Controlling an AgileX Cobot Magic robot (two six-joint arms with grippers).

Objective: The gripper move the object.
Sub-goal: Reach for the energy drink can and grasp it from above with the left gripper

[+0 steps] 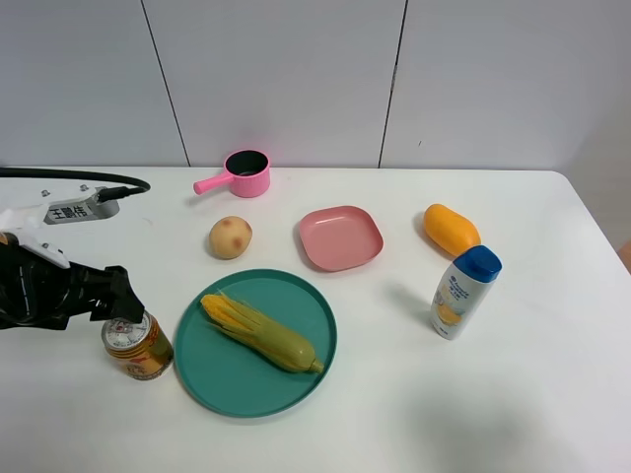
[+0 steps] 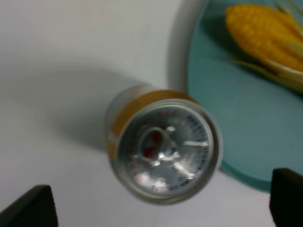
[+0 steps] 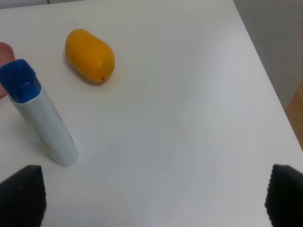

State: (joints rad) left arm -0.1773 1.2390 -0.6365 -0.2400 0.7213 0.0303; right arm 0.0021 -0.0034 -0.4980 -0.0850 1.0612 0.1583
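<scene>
Hovering at the can (image 1: 138,347): left tool (image 2: 160,201) released, fingers (image 2: 31,208) spread wide to either side, nothing held. Can stands on the counter (image 1: 473,394), left near side, just beside the plate (image 1: 306,386) rim.

Judgement: centre the can between the fingers, descend to mid-body below the silver rim and clench evenly, keeping the plate-side finger off the plate. Finger depth along the can is unclear from the wrist view, probably not yet alongside.

Can upright, long axis vertical, tab end pointing up at the wrist camera.

Right tool (image 3: 151,201) released, holding nothing.
</scene>
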